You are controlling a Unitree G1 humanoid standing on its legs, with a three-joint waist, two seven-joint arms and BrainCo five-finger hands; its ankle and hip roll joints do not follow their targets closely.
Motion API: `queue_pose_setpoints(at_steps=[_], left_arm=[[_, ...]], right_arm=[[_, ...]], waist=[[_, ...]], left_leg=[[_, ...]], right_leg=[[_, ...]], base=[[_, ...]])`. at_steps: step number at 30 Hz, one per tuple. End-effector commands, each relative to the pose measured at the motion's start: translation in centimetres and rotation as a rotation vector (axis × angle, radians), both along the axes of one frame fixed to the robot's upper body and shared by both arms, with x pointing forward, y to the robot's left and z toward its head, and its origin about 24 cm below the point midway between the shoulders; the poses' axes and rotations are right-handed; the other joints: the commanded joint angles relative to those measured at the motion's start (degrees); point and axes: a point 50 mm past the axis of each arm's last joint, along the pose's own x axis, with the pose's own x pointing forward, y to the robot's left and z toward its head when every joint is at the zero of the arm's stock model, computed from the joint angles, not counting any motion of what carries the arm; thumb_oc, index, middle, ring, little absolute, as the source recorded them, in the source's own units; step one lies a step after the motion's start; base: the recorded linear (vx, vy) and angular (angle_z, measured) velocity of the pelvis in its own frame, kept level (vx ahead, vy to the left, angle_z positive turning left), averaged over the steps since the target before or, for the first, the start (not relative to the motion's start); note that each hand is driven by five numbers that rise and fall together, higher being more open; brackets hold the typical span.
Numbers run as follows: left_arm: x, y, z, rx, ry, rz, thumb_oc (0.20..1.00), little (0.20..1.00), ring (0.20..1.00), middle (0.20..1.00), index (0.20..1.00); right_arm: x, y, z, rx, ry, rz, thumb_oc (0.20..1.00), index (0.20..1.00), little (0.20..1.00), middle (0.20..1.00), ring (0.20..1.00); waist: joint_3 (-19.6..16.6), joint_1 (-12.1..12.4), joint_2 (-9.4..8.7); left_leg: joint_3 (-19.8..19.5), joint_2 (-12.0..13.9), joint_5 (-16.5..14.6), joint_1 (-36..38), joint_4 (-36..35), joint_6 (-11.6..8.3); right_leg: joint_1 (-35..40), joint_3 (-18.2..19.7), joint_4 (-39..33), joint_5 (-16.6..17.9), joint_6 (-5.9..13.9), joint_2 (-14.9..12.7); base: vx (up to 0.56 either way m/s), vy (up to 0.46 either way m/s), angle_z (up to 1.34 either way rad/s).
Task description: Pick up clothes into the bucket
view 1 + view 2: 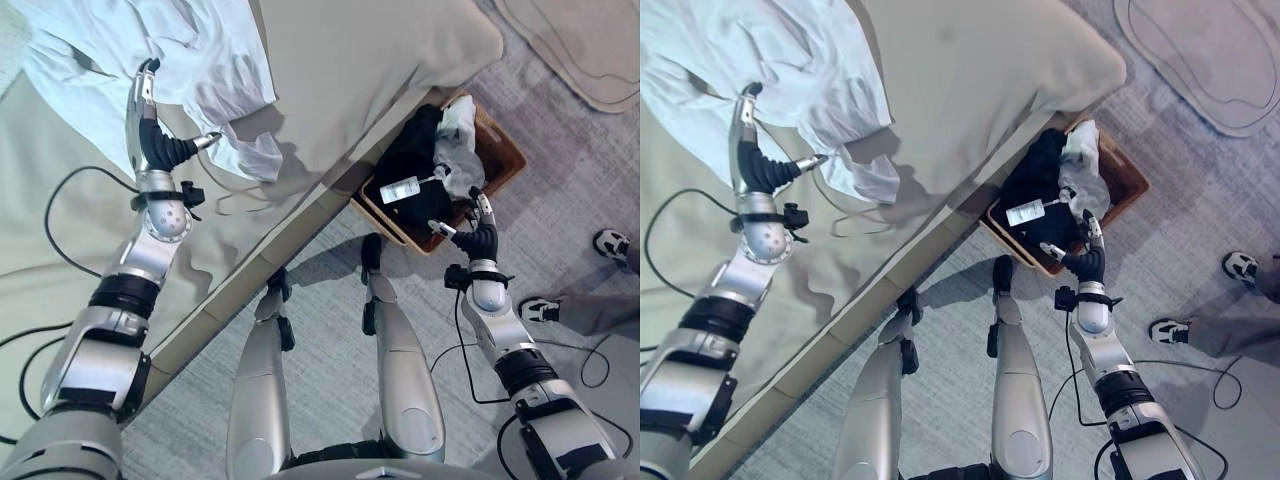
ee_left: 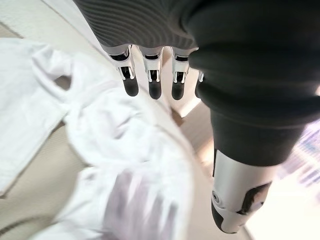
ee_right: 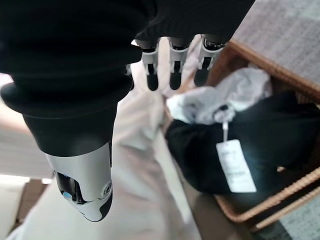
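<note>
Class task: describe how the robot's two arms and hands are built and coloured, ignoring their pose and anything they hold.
Both arms are silver-grey jointed shells with black bands at the joints. Each wrist and hand back wears a dark ribbed cover. The left hand and right hand have silver fingers with dark tips, plus a silver thumb set apart from the row.

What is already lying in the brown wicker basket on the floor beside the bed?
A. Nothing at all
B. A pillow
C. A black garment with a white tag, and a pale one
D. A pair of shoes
C: the wicker basket holds a black garment with a white tag, and a pale garment beside it.
</note>
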Motion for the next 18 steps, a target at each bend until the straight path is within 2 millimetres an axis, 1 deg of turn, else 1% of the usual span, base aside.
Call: queue_pose_setpoints(at_steps=[1, 2, 4, 6, 9, 14, 15, 18], left_arm=[[-1.4, 3.1, 4.6, 0.021, -0.171, 0.129, 1.0, 1.0, 1.0, 1.0, 1.0], [-1.4, 3.2, 5.3, 0.027, -0.185, 0.135, 1.0, 1.0, 1.0, 1.0, 1.0], [-1.7, 4.0, 6.8, 0.035, -0.222, 0.18, 1.0, 1.0, 1.0, 1.0, 1.0], [-2.0, 4.0, 8.3, 0.041, -0.27, 0.183, 1.0, 1.0, 1.0, 1.0, 1.0], [-2.5, 4.5, 9.6, 0.091, -0.281, 0.205, 1.0, 1.0, 1.0, 1.0, 1.0], [-1.8, 4.8, 9.8, 0.153, -0.213, 0.233, 1.0, 1.0, 1.0, 1.0, 1.0], [-1.5, 5.0, 9.6, 0.177, -0.171, 0.25, 1.0, 1.0, 1.0, 1.0, 1.0], [-1.0, 4.9, 10.2, 0.27, -0.123, 0.303, 1.0, 1.0, 1.0, 1.0, 1.0]], right_arm=[[-1.1, -0.7, 1.7, 0.015, -0.133, -0.002, 1.0, 1.0, 1.0, 1.0, 1.0], [-1.1, -0.8, 1.8, 0.016, -0.139, -0.006, 1.0, 1.0, 1.0, 1.0, 1.0], [-1.4, -0.9, 1.9, 0.03, -0.154, -0.009, 1.0, 1.0, 1.0, 1.0, 1.0], [-1.8, -1.1, 2.0, 0.048, -0.168, -0.014, 1.0, 1.0, 1.0, 1.0, 1.0], [-2.2, -1.4, 1.8, 0.062, -0.176, -0.014, 1.0, 1.0, 1.0, 1.0, 1.0], [-2.3, -1.3, 1.5, 0.07, -0.168, -0.006, 1.0, 1.0, 1.0, 1.0, 1.0], [-2.3, -1.3, 1.5, 0.071, -0.169, -0.001, 1.0, 1.0, 1.0, 1.0, 1.0], [-2.4, -1.5, 1.6, 0.064, -0.172, 0.004, 1.0, 1.0, 1.0, 1.0, 1.0]], waist=[[-3.38, -0.59, -1.64], [-3.57, -0.61, -1.5], [-3.79, -1.06, -1.21], [-3.86, -1.33, -0.9], [-4.29, -1.65, -0.46], [-4.67, -2.1, -0.22], [-4.75, -2.24, -0.27], [-4.97, -2.55, -0.36]], left_leg=[[-1.16, -0.74, -4.17, -7.21, 8.98, -0.37], [-1.24, -0.65, -4.17, -8.41, 9.21, -0.43], [-1.29, -0.59, -4.34, -10.91, 9.83, -0.55], [-1.25, -0.69, -4.69, -12.98, 10.6, -0.65], [-1.51, -0.8, -5.09, -15.43, 11.55, -0.69], [-1.32, -0.72, -5.41, -17.76, 12.87, -0.77], [-1.24, -0.78, -5.44, -18.08, 12.99, -0.71], [-1.18, -0.95, -5.55, -18.65, 13.2, -0.63]], right_leg=[[-2.6, 1.14, -1.41, 3.8, 4.7, -3.65], [-3.75, 1.17, -1.39, 3.93, 4.81, -3.69], [-6.11, 1.32, -1.33, 4.26, 5.07, -3.88], [-7.98, 1.44, -1.05, 4.33, 5.26, -4.24], [-10.2, 1.46, -0.64, 4.33, 5.39, -4.48], [-12.29, 1.71, -0.57, 4.78, 5.53, -4.87], [-12.57, 1.76, -0.69, 4.92, 5.51, -4.87], [-13.11, 1.89, -0.9, 5.1, 5.49, -4.83]], base=[[-0.02, 0.018, -0.04], [0.0, 0.0, 0.0], [0.0, 0.0, 0.0], [0.02, 0.008, 0.05], [0.03, 0.015, 0.06], [0.01, 0.015, 0.02], [0.0, 0.0, 0.0], [0.02, 0.0, 0.01]])
